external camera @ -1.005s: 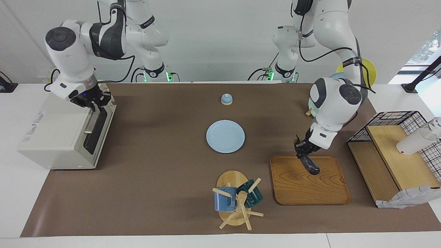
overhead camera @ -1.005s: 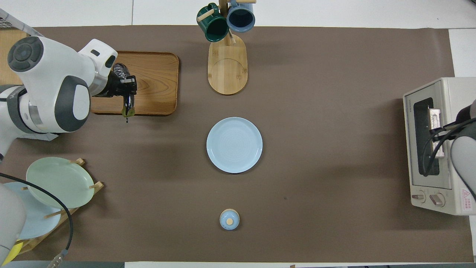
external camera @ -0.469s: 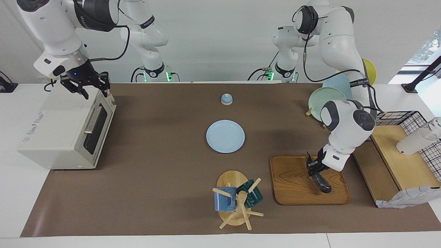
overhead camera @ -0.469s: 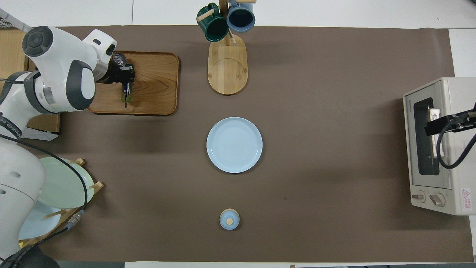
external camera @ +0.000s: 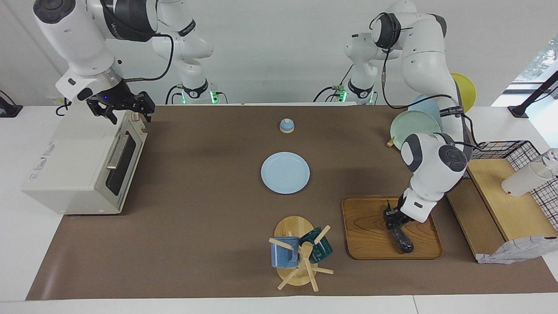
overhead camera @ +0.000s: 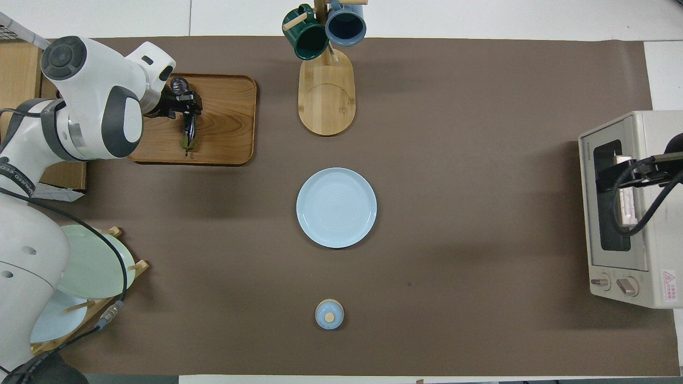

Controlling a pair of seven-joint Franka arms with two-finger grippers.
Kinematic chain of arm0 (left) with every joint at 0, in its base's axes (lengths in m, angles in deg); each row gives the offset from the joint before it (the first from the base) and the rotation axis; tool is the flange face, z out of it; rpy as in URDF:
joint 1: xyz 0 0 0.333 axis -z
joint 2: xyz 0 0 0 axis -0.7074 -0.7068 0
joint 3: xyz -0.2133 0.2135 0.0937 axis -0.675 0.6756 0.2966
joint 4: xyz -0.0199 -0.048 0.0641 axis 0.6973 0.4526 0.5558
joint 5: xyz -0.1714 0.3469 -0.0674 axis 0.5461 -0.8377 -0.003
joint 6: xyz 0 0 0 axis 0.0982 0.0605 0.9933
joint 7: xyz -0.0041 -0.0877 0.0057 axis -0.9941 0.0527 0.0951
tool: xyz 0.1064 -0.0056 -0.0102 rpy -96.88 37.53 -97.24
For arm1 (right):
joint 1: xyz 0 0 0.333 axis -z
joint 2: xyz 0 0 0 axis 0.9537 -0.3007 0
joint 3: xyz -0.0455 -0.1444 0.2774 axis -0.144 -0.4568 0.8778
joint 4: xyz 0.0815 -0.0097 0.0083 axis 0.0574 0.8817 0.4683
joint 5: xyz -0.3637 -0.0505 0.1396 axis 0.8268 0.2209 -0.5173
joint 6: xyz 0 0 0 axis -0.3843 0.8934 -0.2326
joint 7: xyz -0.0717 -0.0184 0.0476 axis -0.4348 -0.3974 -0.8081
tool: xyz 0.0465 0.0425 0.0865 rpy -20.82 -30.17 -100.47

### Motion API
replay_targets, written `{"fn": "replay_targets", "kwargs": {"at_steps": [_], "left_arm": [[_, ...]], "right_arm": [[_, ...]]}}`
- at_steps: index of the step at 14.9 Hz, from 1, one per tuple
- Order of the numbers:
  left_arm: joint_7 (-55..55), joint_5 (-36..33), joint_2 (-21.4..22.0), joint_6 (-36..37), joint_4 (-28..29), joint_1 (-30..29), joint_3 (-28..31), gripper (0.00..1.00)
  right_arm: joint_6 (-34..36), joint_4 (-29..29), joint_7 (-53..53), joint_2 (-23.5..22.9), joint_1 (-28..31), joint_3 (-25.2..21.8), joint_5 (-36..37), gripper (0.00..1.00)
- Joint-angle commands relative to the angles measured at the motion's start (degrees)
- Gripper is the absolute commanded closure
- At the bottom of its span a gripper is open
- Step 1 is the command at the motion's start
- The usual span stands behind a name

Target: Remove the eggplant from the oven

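Note:
The dark purple eggplant [external camera: 403, 239] lies on the wooden tray [external camera: 370, 235] toward the left arm's end of the table. My left gripper [external camera: 392, 216] is opening around the eggplant's end that is nearer to the robots. In the overhead view the eggplant [overhead camera: 188, 124] shows below the left gripper [overhead camera: 184, 101]. The off-white oven [external camera: 74, 161] stands at the right arm's end, its dark glass door shut. My right gripper [external camera: 128, 112] hovers open and empty just above the oven's top front edge. It also shows in the overhead view [overhead camera: 608, 175] over the oven [overhead camera: 640, 133].
A light blue plate [external camera: 285, 172] lies mid-table, a small blue lidded pot [external camera: 286, 125] nearer the robots. A mug tree [external camera: 301, 255] with two mugs stands beside the tray. A plate rack [external camera: 414, 124] and a wire-and-wood shelf [external camera: 501, 183] stand at the left arm's end.
My left gripper has lowered the eggplant from above the tray down onto it. My right gripper has lifted off the oven's door and now hangs above its top edge.

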Motion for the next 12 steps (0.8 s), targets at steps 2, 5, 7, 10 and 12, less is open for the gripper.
{"fn": "replay_targets", "kwargs": {"at_steps": [2,5,7,10,12], "left_arm": [[-0.72,-0.71,4.18,2.81,0.1,-0.53,0.39,0.0],[-0.37,-0.71,13.39,5.36,7.1,-1.5,0.39,0.0],[-0.28,-0.71,19.81,9.92,10.99,-1.59,0.48,0.0],[-0.19,-0.71,26.85,22.74,11.18,-2.29,0.57,0.0],[-0.19,-0.71,31.6,28.02,11.18,-4.05,0.57,0.0]], "right_arm": [[0.15,-1.65,-2.05,-0.22,-0.05,-0.59,-1.29,0.0],[-0.47,-0.43,-6.35,1.18,-0.14,-0.59,-1.64,0.0],[-0.47,-0.59,-6.01,1.72,-0.06,-0.59,-1.64,0.0],[-0.73,-0.68,-4.88,1.81,0.21,-0.59,-1.73,0.0],[-1.87,-0.68,-3.64,1.81,0.12,-0.68,-1.73,0.0]]}}
